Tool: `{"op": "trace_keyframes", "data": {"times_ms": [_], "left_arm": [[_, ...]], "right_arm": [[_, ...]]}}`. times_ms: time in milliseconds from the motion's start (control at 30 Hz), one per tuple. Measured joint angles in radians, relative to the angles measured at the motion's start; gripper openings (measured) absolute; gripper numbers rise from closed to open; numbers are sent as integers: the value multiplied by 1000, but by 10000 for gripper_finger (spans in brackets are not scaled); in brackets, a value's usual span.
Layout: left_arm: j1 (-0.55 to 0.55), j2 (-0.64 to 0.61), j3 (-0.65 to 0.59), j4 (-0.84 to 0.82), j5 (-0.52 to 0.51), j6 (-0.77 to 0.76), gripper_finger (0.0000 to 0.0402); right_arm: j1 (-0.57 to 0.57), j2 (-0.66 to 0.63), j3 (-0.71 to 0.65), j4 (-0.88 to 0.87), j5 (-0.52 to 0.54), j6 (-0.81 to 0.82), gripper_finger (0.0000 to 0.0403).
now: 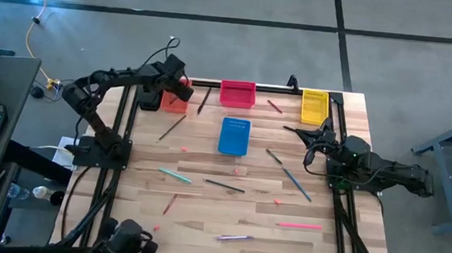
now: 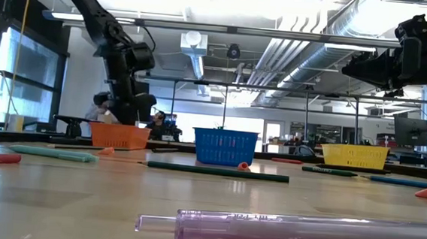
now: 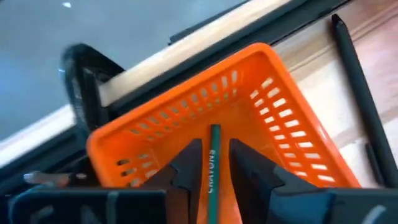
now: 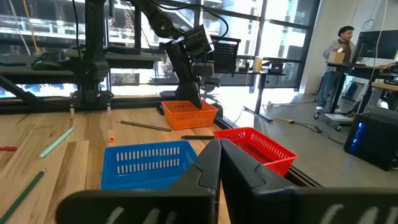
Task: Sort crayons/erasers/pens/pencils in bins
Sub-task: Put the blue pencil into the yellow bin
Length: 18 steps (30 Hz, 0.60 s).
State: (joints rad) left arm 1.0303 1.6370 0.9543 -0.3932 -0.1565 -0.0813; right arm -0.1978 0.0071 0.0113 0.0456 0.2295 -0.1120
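Orange bin (image 3: 249, 118) at the far left: left gripper (image 3: 214, 168) poised over it, fingers parted, a green pencil (image 3: 213, 165) lying in the bin below them.
Sorting looked barely begun (red (image 1: 237, 93), blue (image 1: 234, 135) and yellow (image 1: 315, 106) bins showed nothing inside). Pens (image 1: 299, 225), pencils and small erasers (image 1: 184, 149) lay scattered over the wooden table (image 1: 203, 214). Right gripper (image 1: 301, 133) waited closed and empty beside the yellow bin.

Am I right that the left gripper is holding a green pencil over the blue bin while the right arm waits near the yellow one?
Not quite: the left gripper holds nothing over the orange bin, where the green pencil lies, as the left wrist view shows. The right gripper does wait near the yellow bin.
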Motion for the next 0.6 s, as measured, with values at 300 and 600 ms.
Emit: {"op": "trace_keyframes", "data": {"times_ms": [300, 600], "left_arm": [[1, -171, 0, -1, -14, 40, 58], [-112, -417, -170, 261, 1, 40, 3]], "right_arm": [[0, 0, 0, 0, 0, 0, 2], [0, 0, 0, 0, 0, 0, 2]]}}
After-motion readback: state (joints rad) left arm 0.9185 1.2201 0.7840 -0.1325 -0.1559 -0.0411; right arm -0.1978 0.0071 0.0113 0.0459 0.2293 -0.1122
